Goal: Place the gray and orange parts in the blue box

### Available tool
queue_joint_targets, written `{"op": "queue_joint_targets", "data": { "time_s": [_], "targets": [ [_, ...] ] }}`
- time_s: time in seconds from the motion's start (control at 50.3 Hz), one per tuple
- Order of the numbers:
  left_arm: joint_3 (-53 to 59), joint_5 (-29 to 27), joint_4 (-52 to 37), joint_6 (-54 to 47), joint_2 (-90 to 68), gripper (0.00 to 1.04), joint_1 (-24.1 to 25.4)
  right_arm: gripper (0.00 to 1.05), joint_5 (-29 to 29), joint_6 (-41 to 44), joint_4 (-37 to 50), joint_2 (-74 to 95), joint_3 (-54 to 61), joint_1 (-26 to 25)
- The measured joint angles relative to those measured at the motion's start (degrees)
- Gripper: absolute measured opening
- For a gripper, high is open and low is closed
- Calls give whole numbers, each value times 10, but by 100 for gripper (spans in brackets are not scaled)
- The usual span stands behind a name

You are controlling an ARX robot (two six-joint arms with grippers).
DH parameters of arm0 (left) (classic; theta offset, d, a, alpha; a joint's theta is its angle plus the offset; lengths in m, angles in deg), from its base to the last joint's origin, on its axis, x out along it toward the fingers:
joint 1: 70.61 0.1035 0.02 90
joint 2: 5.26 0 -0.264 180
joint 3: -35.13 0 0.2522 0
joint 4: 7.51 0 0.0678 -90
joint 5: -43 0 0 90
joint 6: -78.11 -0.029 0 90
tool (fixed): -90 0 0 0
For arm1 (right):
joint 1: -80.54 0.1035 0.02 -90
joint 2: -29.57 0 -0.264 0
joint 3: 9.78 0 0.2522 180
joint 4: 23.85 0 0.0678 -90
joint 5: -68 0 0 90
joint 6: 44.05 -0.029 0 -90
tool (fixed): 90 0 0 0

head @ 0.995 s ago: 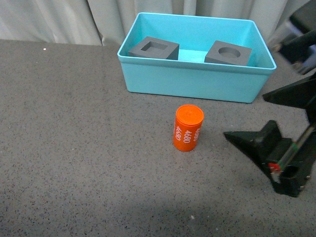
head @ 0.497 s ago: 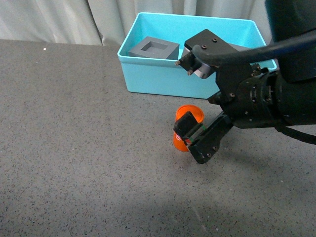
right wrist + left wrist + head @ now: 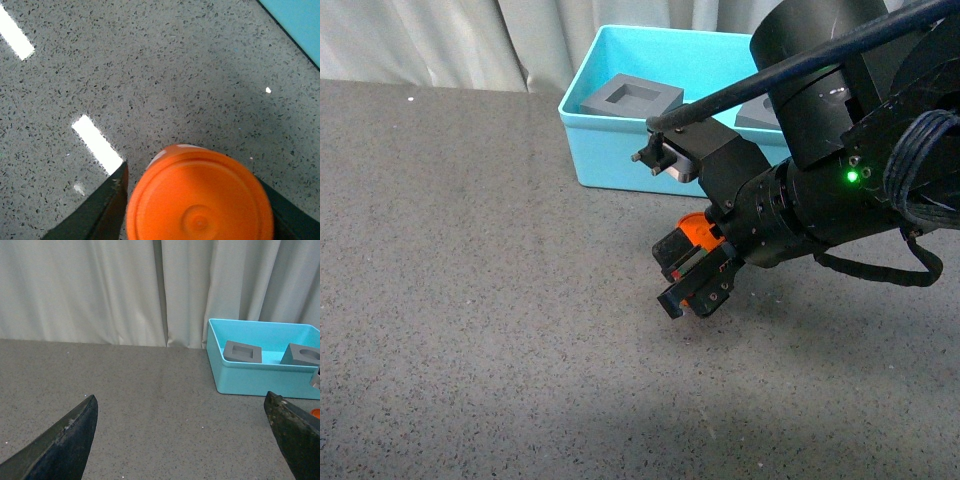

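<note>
Gray speckled counter (image 3: 470, 300) carries the blue box (image 3: 620, 165), where both gray cubes (image 3: 630, 98) already lie, so only the orange cylinder (image 3: 696, 232) remains, standing upright just before the box. One second ago the right arm was at the far right edge; now it has swung in over this last part, and the right pincer (image 3: 685, 272) has one jaw on each side of it, very near, though I cannot tell if they already press. Left pincer (image 3: 180, 440) is spread wide and holds nothing.
</note>
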Motion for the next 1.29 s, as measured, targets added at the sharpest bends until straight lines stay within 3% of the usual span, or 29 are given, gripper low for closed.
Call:
{"op": "queue_joint_targets", "data": {
  "time_s": [0.06, 0.099, 0.398, 0.637, 0.835, 1.293],
  "targets": [
    [0, 0, 0, 0, 0, 98, 0, 48, 0, -1, 0, 0, -1, 0],
    [0, 0, 0, 0, 0, 98, 0, 46, -2, -2, 2, 0, -1, 0],
    [0, 0, 0, 0, 0, 98, 0, 45, 6, -8, 17, -59, 37, -14],
    [0, 0, 0, 0, 0, 98, 0, 45, 18, -44, 21, -191, 30, -59],
    [0, 0, 0, 0, 0, 98, 0, 45, 3, -83, 11, -164, -59, -92],
    [0, 0, 0, 0, 0, 98, 0, 45, -17, -126, -50, 35, -261, -89]
  ]
}}
